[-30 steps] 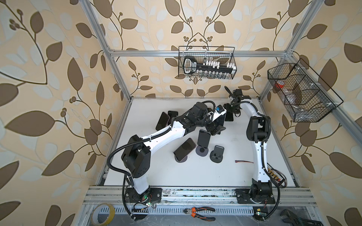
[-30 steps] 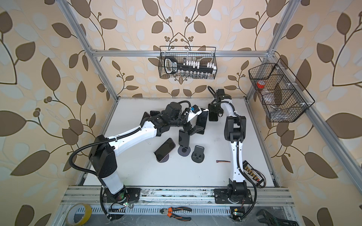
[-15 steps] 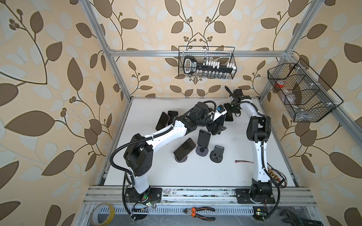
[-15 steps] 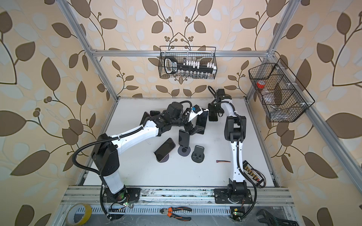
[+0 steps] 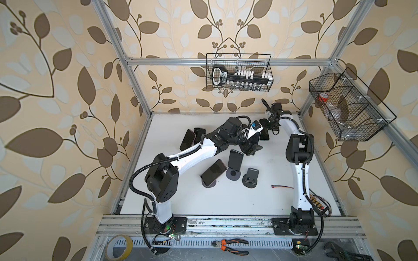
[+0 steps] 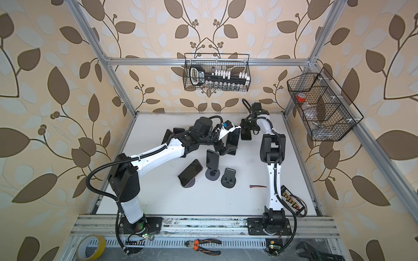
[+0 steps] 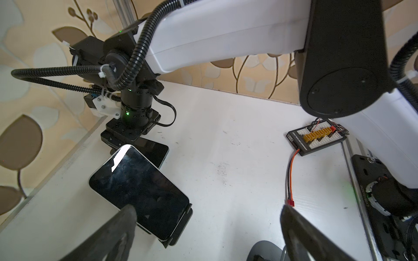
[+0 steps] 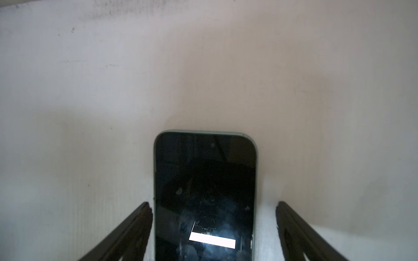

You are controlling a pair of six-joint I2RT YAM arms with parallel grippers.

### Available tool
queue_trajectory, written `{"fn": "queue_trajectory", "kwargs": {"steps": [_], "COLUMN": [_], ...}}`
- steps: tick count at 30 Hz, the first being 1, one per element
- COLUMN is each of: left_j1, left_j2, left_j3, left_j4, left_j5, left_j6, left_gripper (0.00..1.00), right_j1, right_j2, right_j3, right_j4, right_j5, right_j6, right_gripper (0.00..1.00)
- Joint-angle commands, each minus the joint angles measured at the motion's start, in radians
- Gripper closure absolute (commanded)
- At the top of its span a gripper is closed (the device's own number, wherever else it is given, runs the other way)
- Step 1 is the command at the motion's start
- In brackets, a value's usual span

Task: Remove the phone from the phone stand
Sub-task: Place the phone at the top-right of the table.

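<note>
Black stand (image 7: pixel 182 228) cradles a phone (image 7: pixel 140 187); left gripper (image 7: pixel 208 210) and right gripper (image 8: pixel 213 205) spread wide, empty.

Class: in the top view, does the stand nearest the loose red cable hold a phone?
No, the stand beside the cable is empty, its cradle bare.

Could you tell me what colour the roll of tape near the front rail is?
Yellow; the roll of tape shows best in a top view.
</note>
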Motion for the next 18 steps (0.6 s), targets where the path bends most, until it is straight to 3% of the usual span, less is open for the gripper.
{"fn": "queue_trajectory", "kwargs": {"steps": [1,18], "left_j1": [-0.006,-0.008], "left_j2": [-0.017,-0.100], "left_j3": [0.052,0.069], "left_j4": [0.024,0.005], "left_j5": [0.028,0.062], "left_j6": [-0.008,-0.075], "left_gripper": [0.01,0.02], "right_j1": [-0.004,-0.007], "right_j2": [-0.034,-0.195], "right_j3": [-0.018,-0.071], "right_j4": [-0.019,-0.022], "right_j5": [-0.016,0.027], "right_j6": [0.008,0.034], "right_gripper": [0.13,0.12]}}
